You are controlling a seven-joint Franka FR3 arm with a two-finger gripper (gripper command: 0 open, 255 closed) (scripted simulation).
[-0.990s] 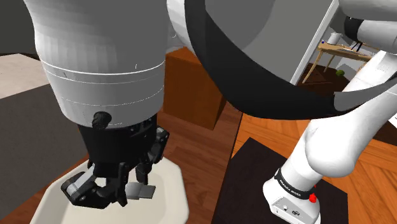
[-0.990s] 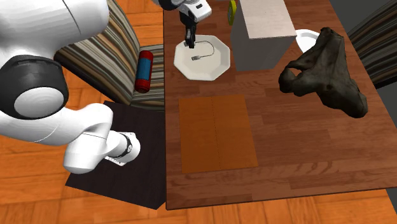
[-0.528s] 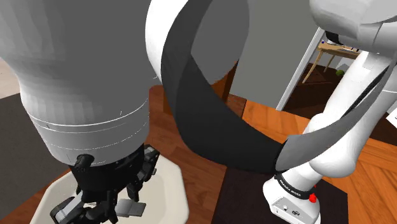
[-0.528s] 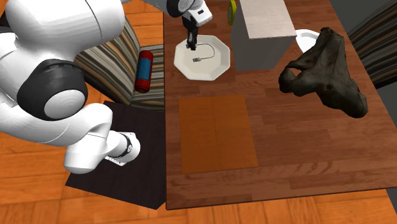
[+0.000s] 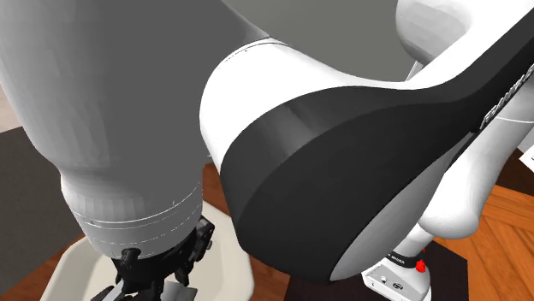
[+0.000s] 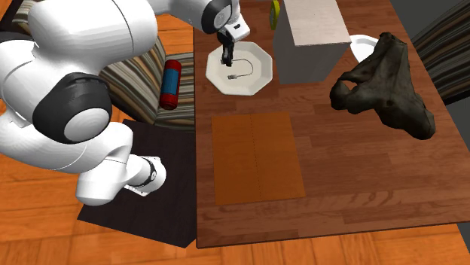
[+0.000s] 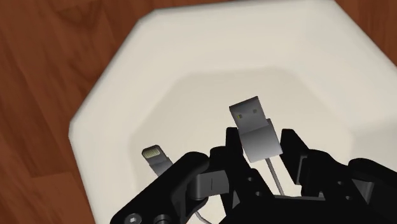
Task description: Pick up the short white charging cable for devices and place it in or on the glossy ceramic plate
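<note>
Gripping the cable point(image 7: 254, 121) by its grey USB plug, the gripper point(image 7: 262, 147) has its fingers drawn nearly together, clasping the plug on both sides. The thin lead trails away behind the fingers. The small plug hangs beside them, and contact with anything below cannot be told.

Assessment: the item is light, limp and thin. The rigid plug housing is the sound hold, since the cord itself would likely slip.

Beneath lies the plate point(image 7: 108, 108), with the cable over its well. The plate sits by the tabletop's point(image 6: 339, 173) edge at the second exterior view's left, toward the far corner.
</note>
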